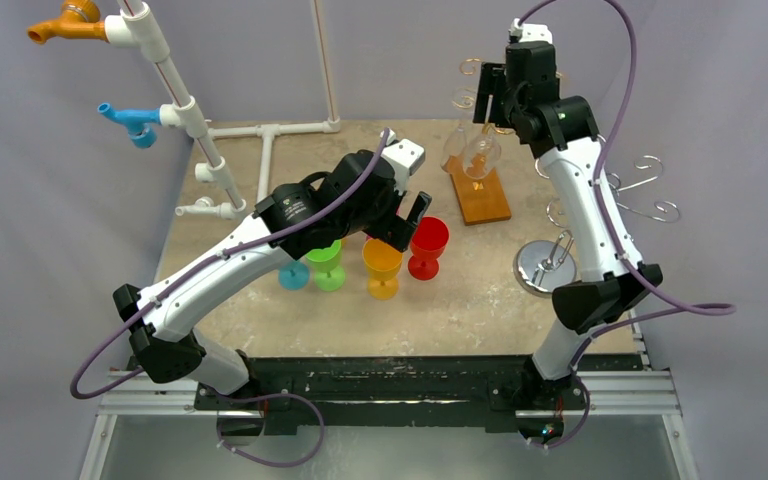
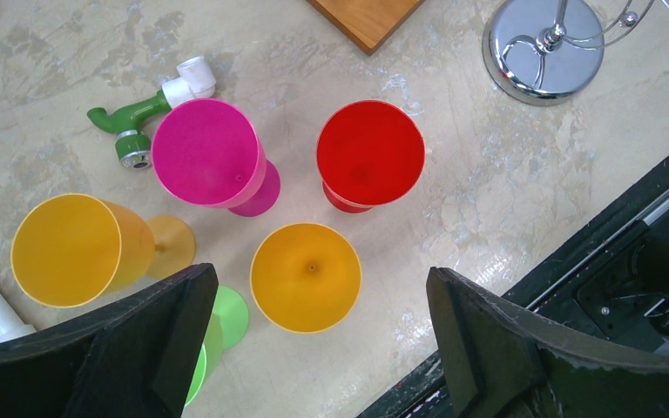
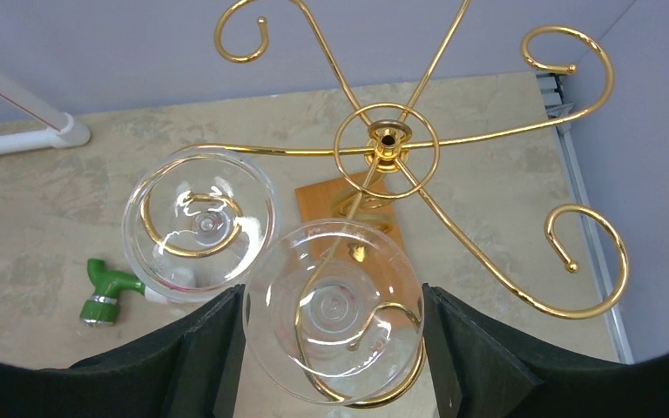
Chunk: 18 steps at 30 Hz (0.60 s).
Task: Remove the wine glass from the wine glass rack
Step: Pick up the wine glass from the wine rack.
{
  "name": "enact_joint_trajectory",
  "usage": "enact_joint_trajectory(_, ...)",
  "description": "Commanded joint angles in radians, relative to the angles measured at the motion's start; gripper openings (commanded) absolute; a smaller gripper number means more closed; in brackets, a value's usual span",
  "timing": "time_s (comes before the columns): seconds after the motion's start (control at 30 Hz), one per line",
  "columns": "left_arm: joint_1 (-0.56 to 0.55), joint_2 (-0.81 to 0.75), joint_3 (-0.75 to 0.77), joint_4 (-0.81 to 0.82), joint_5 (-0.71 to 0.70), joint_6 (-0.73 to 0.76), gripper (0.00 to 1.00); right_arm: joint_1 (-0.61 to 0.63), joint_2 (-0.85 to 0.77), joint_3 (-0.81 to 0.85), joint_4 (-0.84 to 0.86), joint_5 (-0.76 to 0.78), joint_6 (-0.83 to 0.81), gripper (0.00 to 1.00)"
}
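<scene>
Your right gripper pinches the hanging wine glass.
You hold both sides because it hangs upside down on the gold rack and must slide off. Your left gripper hovers, spread wide, above the cups.

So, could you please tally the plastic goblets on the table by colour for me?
Red goblet: 1
Magenta goblet: 1
Orange goblet: 1
Yellow goblet: 1
Green goblet: 1
Blue goblet: 1
Total: 6
</scene>
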Motion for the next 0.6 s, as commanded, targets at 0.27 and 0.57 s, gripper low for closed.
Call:
enact_joint_trajectory(0.27,0.005,-0.015,0.045,0.036,-0.008,0.001,1.00,-0.003,0.002,0.098,0.029,0.125,0.023,0.48)
enact_joint_trajectory(0.57,0.005,-0.016,0.045,0.038,-0.004,-0.004,1.00,-0.009,-0.007,0.104,0.004,0.176,0.030,0.49)
